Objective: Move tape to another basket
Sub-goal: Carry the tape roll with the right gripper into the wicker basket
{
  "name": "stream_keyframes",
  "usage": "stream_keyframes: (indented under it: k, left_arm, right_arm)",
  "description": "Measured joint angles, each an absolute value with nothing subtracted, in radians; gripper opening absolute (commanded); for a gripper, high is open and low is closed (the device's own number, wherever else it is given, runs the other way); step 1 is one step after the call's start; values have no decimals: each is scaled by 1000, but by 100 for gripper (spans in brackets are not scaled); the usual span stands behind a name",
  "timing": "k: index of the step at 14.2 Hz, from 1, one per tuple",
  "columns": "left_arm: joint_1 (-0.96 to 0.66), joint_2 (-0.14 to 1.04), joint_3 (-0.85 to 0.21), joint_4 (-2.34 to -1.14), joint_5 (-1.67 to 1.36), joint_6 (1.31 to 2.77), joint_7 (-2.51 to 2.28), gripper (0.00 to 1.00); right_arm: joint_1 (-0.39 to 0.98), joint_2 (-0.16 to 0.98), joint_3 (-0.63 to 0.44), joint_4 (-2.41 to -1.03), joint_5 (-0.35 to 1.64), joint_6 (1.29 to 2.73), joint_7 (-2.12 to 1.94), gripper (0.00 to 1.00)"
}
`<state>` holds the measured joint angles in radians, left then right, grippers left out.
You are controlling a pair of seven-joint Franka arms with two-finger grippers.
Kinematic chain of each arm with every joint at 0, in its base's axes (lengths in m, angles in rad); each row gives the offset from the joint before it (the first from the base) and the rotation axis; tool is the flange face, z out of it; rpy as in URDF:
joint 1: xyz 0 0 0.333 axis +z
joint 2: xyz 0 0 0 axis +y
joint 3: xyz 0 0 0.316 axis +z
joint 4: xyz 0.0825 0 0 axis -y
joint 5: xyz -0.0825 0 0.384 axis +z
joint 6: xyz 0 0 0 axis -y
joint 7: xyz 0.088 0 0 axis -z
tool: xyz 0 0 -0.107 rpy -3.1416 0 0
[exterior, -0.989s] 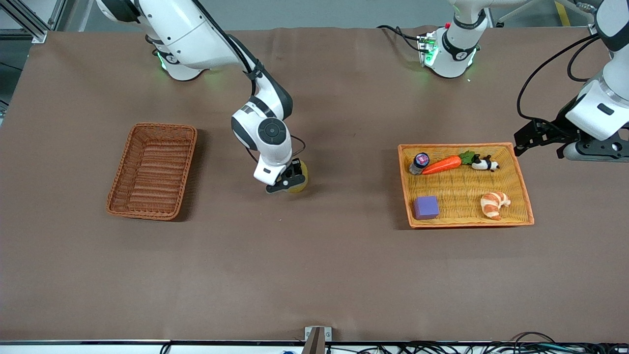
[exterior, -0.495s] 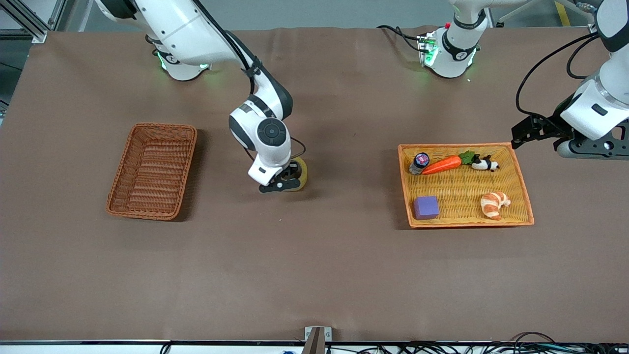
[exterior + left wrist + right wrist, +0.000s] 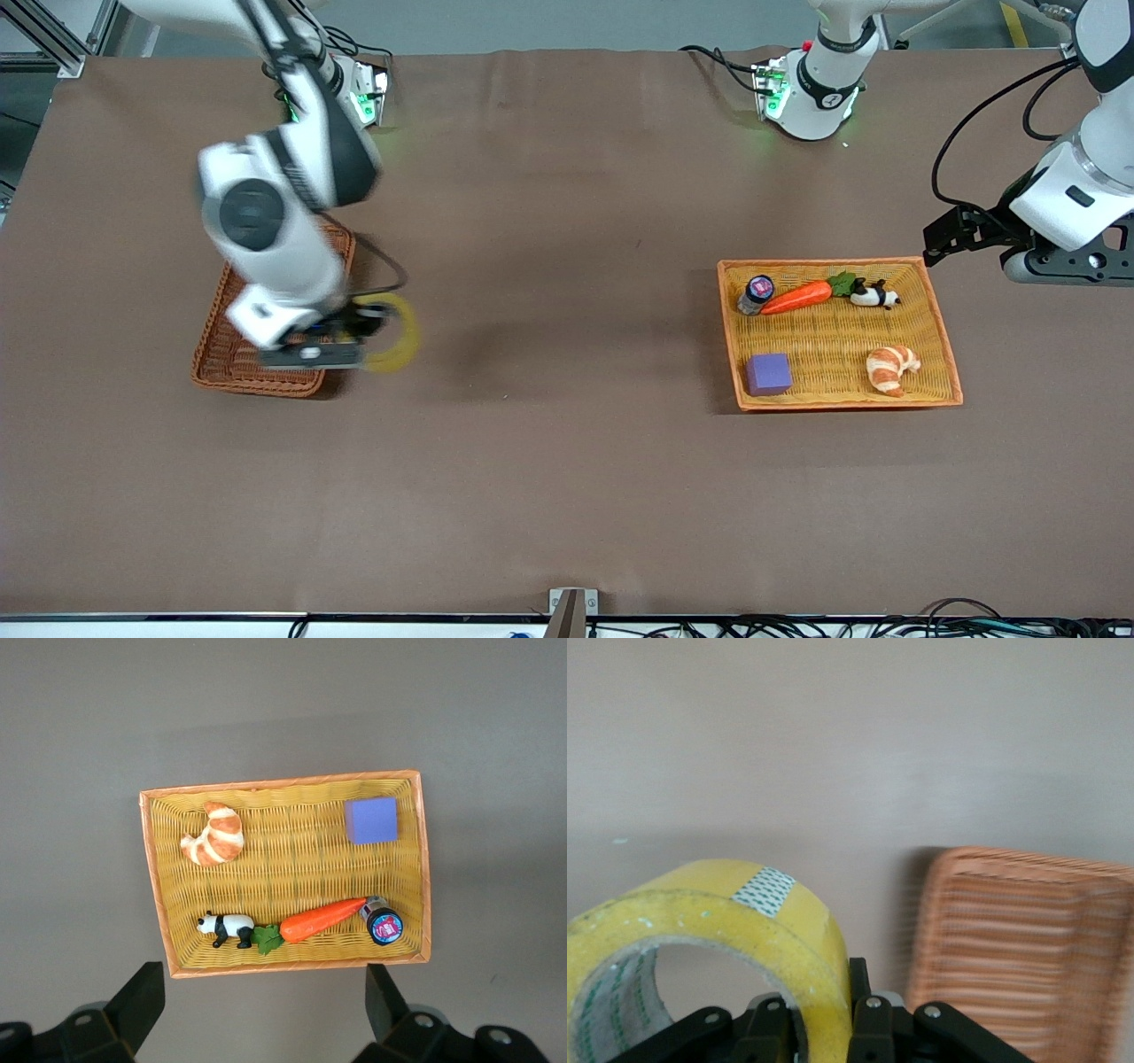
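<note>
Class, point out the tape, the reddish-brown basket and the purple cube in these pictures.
tape (image 3: 400,335): front view, on its yellow outer band.
basket (image 3: 217,365): front view, on its woven rim.
purple cube (image 3: 767,373): front view, on its top face.

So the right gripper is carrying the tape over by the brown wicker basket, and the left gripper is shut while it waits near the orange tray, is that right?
Not quite. The left gripper is open: the left wrist view shows its fingers spread wide apart, holding nothing. The rest stands: the right gripper holds the tape at the edge of the basket, and the left arm waits beside the orange tray.
</note>
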<state>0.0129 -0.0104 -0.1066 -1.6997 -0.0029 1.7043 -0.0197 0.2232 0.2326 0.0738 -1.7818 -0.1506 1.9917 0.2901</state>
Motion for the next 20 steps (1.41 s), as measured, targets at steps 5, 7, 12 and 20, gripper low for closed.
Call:
stream_keyframes:
  k: [5, 7, 12, 20]
  left_arm:
    - [13, -10, -107, -1699, -2, 1706, -20, 100]
    - [13, -9, -107, -1693, -2, 1708, -20, 100]
    - [13, -1, -107, -1684, -2, 1708, -20, 100]
    - [13, 10, -107, -1679, -2, 1709, -20, 100]
  right_arm:
    - [172, 159, -104, -1947, -151, 2032, 11, 2]
    - [171, 131, -162, -2051, -151, 2106, -39, 1]
    - [170, 109, -262, -2276, -151, 2338, -84, 2]
    - [170, 171, -267, -2448, -151, 2577, -84, 14]
